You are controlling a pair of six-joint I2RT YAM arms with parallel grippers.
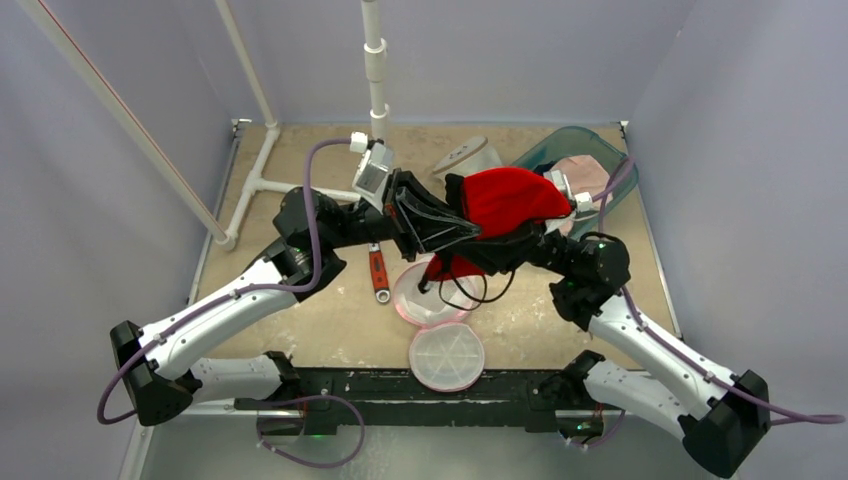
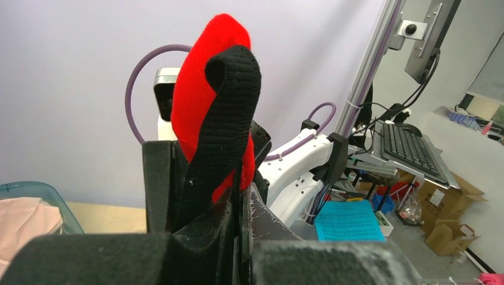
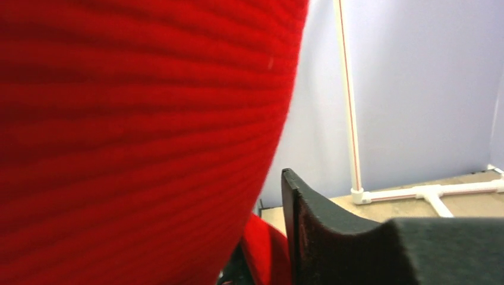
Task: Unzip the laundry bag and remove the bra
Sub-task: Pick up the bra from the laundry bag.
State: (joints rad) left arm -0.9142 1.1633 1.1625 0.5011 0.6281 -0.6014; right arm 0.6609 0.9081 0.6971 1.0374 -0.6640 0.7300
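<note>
Red bra (image 1: 505,198) with black trim is aloft over the middle of the surface (image 1: 520,330), strung between both arms. Left claw (image 2: 241,196) is clenched on the bra's black band (image 2: 229,119), which stands up out of the jaws in the left wrist view. Right claw (image 3: 261,243) sits under the red cup; one finger (image 3: 324,237) shows beside the fabric, grip cannot be told. Round laundry bag (image 1: 440,300) lies open in two halves below the bra. A red-handled tool (image 1: 378,272) lies just left of the bag. Teal bin (image 1: 560,135) stands at the far right corner.
</note>
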